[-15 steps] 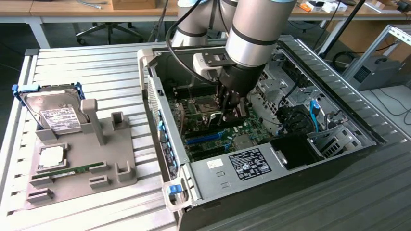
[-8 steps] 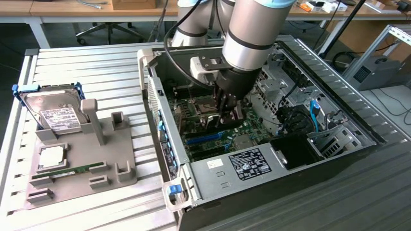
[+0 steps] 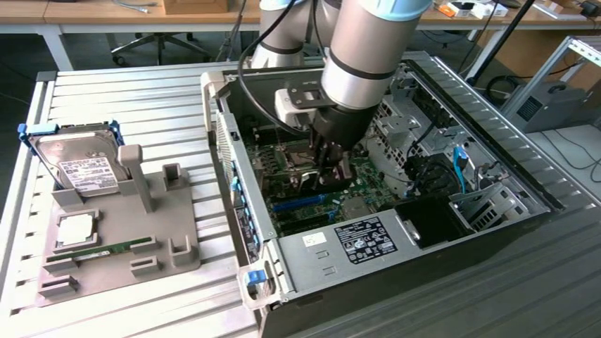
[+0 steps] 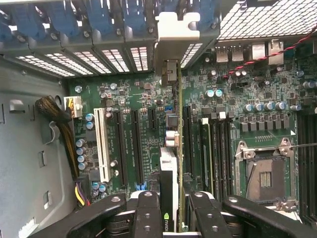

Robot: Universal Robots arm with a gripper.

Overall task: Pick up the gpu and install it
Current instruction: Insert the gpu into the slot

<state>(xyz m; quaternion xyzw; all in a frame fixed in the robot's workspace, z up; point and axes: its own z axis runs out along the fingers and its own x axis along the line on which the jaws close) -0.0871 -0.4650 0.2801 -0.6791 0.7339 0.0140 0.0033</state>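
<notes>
Now, gpu (image 4: 171,171) in end effector (image 4: 176,210), apparently above motherboard (image 4: 124,89).

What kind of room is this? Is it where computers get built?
Probably a robotics lab or workshop. A robot's gripper holds the gpu inside an open computer case on a metal table, a hard drive sits in a grey holder, and desks stand behind.

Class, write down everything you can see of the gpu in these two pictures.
The gpu is seen edge-on in the wrist view: a thin card with a green board edge and a small green logo. Its silvery metal bracket reaches the case's vented rear wall. It stands on edge over the motherboard, parallel to the expansion slots, gripped from both sides by the tool. Whether it is seated cannot be told.
</notes>
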